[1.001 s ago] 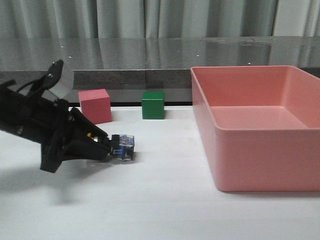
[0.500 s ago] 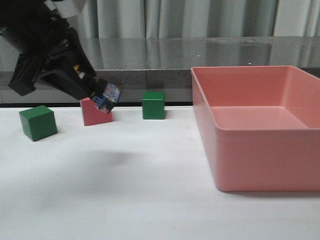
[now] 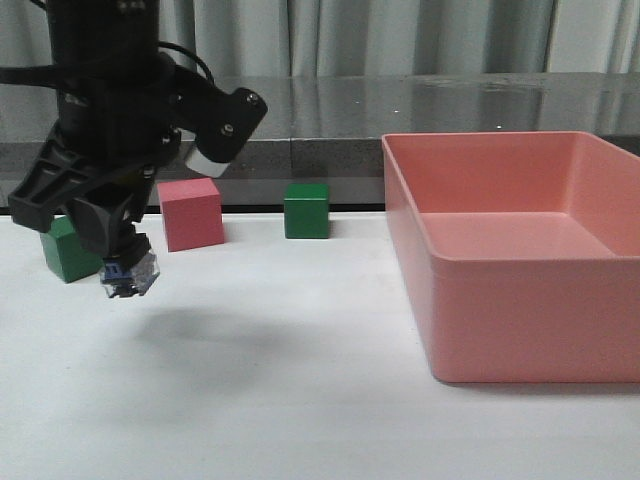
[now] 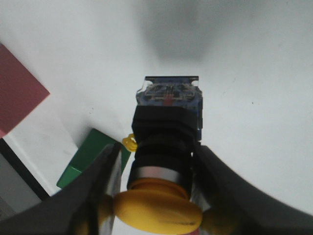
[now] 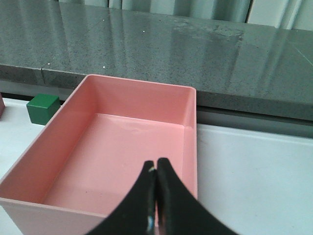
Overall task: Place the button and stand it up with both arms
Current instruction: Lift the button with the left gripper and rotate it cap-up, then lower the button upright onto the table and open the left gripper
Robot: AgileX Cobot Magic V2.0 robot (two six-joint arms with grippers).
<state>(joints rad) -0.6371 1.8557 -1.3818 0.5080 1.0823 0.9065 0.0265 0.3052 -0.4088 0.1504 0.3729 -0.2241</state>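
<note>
Now left gripper point(image 3: 125, 272), clamped on the yellow-capped black push-button point(image 4: 167, 147), has swung it base-down above the white table point(image 3: 300, 400); right gripper point(image 5: 155, 205) closed, empty.

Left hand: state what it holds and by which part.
The left hand holds the button, its fingers clamped at the yellow-cap end. The clear base block points down, clear of the table. The right hand is shut on nothing.

We now hang our left gripper point(image 3: 128, 268) nose-down over the desk point(image 3: 300, 400), turned from its earlier slant, carrying the button point(image 3: 130, 277) base-down before the green cube point(image 3: 66, 250).
</note>
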